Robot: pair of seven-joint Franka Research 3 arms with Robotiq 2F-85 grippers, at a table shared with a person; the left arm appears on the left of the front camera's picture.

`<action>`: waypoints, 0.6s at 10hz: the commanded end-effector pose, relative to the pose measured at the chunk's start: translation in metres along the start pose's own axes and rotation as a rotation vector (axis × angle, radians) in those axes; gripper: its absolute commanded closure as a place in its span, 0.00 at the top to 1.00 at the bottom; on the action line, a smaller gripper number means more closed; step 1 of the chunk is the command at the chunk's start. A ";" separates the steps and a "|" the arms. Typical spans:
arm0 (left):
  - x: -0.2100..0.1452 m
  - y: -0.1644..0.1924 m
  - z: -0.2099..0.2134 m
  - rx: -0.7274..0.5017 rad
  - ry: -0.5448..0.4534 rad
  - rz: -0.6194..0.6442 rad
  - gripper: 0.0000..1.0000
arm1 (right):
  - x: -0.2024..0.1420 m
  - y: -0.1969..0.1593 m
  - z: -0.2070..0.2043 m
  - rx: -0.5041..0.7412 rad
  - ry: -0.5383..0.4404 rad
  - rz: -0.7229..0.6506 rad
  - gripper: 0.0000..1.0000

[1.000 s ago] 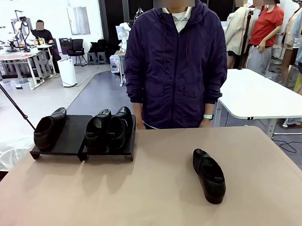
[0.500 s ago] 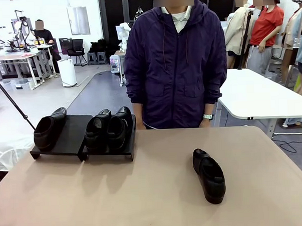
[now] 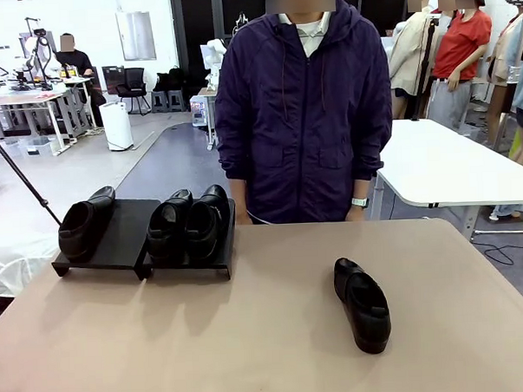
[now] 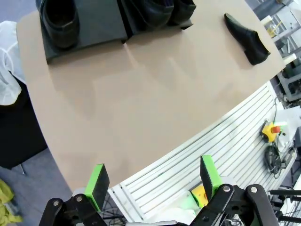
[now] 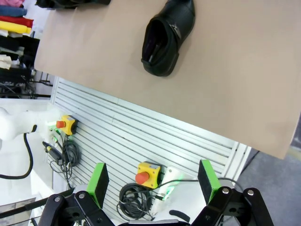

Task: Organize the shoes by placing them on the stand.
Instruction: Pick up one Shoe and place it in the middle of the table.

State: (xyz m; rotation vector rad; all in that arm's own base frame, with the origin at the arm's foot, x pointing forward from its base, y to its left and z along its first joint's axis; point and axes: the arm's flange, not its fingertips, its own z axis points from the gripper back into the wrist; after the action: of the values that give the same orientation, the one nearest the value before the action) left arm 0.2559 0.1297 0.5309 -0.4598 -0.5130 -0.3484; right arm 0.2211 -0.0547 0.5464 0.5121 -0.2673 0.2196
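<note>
Shoes: I see three on the stand at ten o'clock on the worktop; the fourth shoe lies alone at three o'clock. My left claw and right claw both stand apart, holding nothing, off the worktop's near edge.

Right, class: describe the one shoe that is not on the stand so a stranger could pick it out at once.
Start from the tan table in the front view, with the black stand at its far left. Three black shoes sit on that stand; the fourth shoe lies alone on the bare tabletop, right of centre. It touches nothing but the table and stands apart from the others.
</note>
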 end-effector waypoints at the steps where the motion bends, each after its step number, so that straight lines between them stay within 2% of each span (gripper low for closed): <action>1: 0.001 -0.003 0.001 0.001 -0.005 0.009 1.00 | 0.003 -0.002 0.004 0.001 -0.002 0.016 1.00; 2: 0.001 -0.003 0.001 0.001 -0.005 0.009 1.00 | 0.000 0.000 0.000 0.000 0.000 0.000 1.00; 3: 0.001 -0.003 0.001 0.001 -0.005 0.009 1.00 | 0.036 0.034 -0.038 -0.150 0.047 0.067 1.00; 6: 0.001 -0.003 0.001 0.001 -0.005 0.009 1.00 | 0.102 0.079 -0.127 -0.299 0.143 0.106 1.00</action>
State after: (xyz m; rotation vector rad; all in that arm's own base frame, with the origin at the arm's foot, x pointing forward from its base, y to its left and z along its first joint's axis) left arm 0.2560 0.1290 0.5310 -0.4582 -0.5122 -0.3493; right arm 0.2866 0.0769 0.5162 0.2328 -0.2168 0.3358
